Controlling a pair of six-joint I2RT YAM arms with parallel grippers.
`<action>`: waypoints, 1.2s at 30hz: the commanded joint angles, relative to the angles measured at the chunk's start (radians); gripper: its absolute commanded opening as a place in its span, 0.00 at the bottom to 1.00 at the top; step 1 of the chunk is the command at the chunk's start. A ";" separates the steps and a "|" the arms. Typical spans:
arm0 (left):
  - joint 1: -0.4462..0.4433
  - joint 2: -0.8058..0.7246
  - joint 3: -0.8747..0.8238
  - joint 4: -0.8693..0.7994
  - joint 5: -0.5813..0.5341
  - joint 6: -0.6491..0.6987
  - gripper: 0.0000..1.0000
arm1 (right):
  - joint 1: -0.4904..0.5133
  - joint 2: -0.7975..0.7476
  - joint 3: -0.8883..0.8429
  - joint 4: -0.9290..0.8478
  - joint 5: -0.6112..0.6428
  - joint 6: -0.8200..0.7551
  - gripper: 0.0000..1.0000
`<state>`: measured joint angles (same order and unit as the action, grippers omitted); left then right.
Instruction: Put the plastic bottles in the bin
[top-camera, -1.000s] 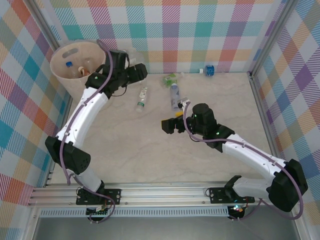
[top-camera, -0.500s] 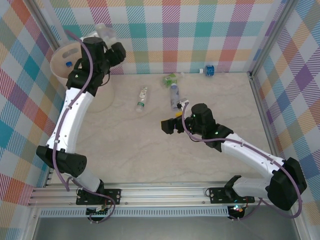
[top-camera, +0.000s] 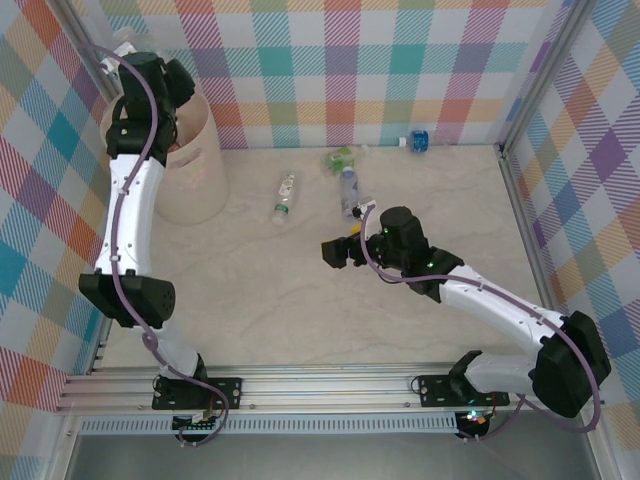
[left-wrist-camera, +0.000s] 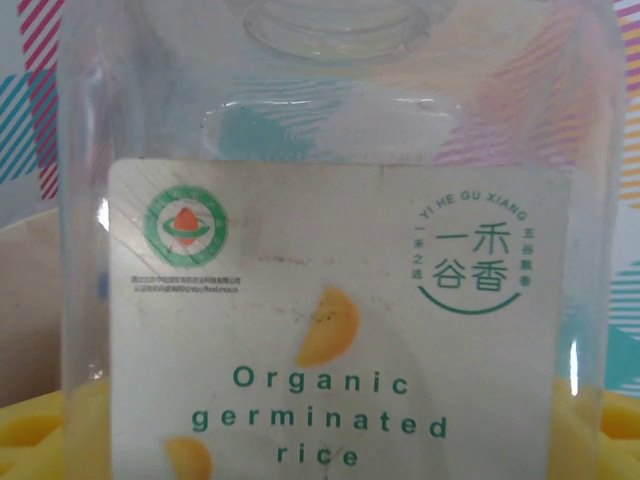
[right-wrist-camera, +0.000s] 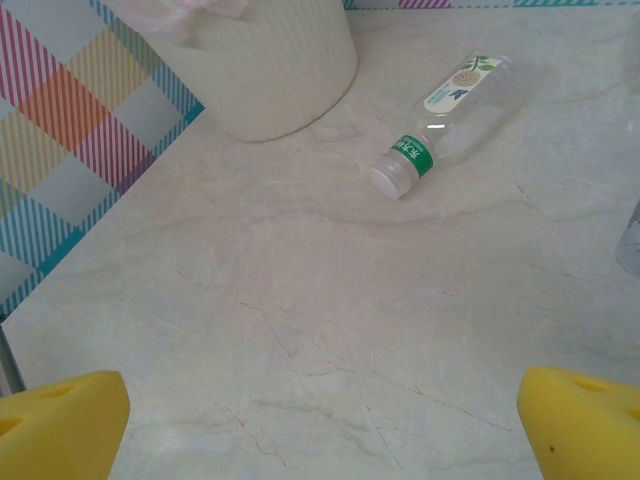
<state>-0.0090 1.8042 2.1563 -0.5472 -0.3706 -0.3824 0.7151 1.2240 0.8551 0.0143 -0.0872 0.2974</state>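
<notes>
My left fingers (left-wrist-camera: 25, 445) grip a bottle (left-wrist-camera: 330, 300) above the bin (top-camera: 195, 175). My right fingers (right-wrist-camera: 60, 425) gape empty, well right of it.

This is a robotics lab test cell: a marble-look table (top-camera: 300, 300) is boxed in on 3 sides by bright plaid panels (top-camera: 400, 70), and the 2 white robot arms, the left arm (top-camera: 125, 220) and the right arm (top-camera: 500, 310), are bolted to an aluminium rail (top-camera: 330, 385) along its near edge.
</notes>
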 joint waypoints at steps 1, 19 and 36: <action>0.025 0.019 0.007 0.037 -0.054 -0.039 0.59 | 0.009 0.012 0.024 -0.001 0.022 -0.016 1.00; 0.046 0.198 0.267 -0.208 -0.185 -0.133 1.00 | 0.009 -0.037 0.014 -0.060 0.081 -0.066 1.00; -0.027 0.152 0.258 -0.257 0.035 -0.190 1.00 | 0.009 -0.117 -0.033 -0.103 0.149 -0.021 1.00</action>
<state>0.0036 2.0117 2.4042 -0.7803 -0.4046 -0.5617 0.7177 1.1320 0.8299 -0.0727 0.0345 0.2577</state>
